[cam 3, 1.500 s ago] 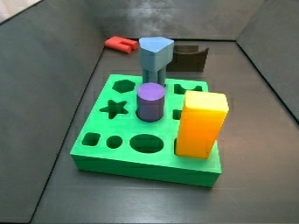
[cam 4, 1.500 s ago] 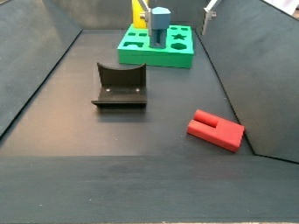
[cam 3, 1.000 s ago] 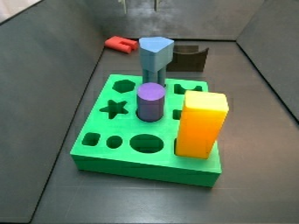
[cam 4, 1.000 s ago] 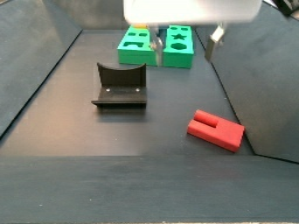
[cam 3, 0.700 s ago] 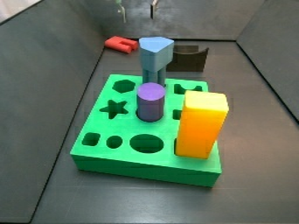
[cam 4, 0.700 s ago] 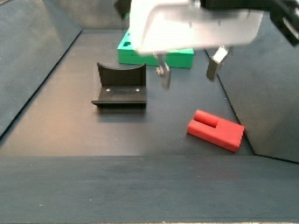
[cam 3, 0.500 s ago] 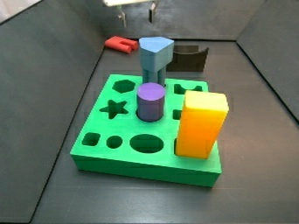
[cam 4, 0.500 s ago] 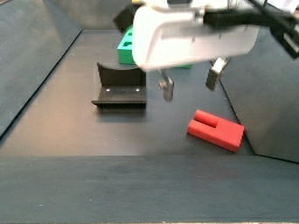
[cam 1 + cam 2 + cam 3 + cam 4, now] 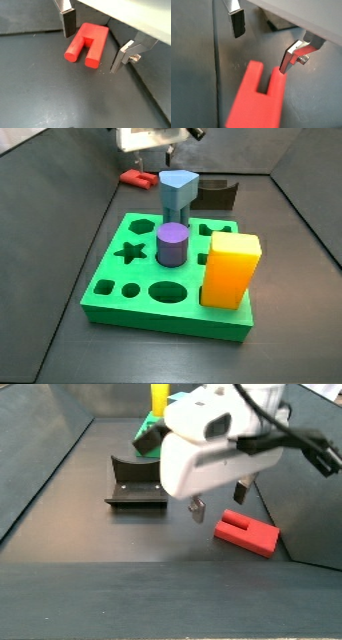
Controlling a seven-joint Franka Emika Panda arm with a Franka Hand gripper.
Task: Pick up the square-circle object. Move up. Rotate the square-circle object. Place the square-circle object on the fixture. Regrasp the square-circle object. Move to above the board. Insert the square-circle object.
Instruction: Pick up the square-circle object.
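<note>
The claw [image 9: 95, 44] is held wide apart and empty just above the square-circle object [image 9: 88, 43], which is seen lying flat on the dark floor with its two prongs between the silver fingers [image 9: 67, 22] in a wrist view. In a side view the red piece is found at the lower right of the frame, well apart from the fixture [image 9: 136, 481] and the board [image 9: 171, 278]. The pick-up step seems to be in hand; next the claw should be lowered around the piece and closed on it.
</note>
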